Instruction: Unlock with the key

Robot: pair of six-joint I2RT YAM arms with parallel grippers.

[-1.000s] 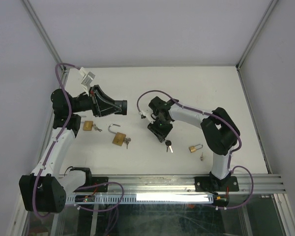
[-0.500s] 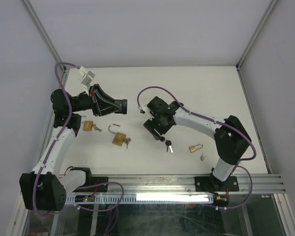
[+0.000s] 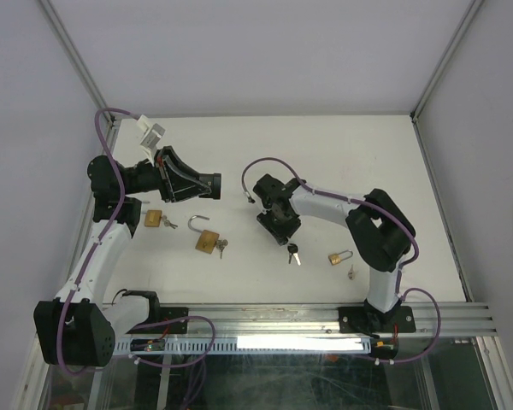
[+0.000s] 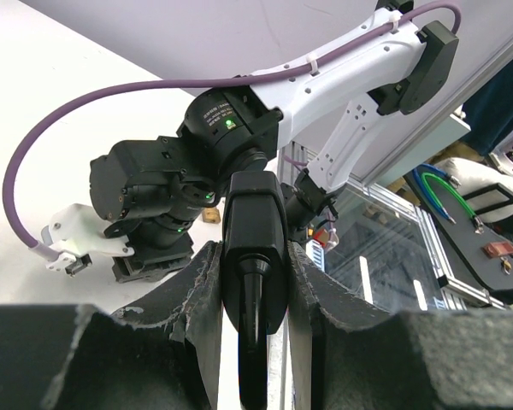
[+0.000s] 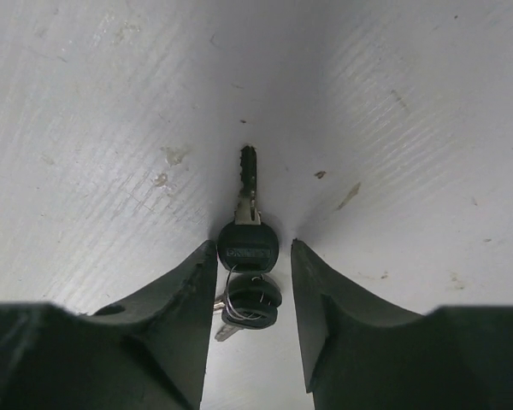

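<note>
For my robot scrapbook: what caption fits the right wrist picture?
Right tool, open, straddles black keys lying on the white table.

Far half of the table (image 3: 325,145): open room from wall to wall. Near half, obstacles: open padlock (image 3: 207,240) and small padlock (image 3: 153,219) toward the left edge; keys (image 3: 293,253), third padlock (image 3: 339,256) and loose key (image 3: 351,273) toward the near edge. The right gripper (image 5: 252,256) straddles the keys, fingers apart. The left gripper (image 4: 254,252), clamped on a black piece (image 4: 254,213), hangs over the left side.
</note>
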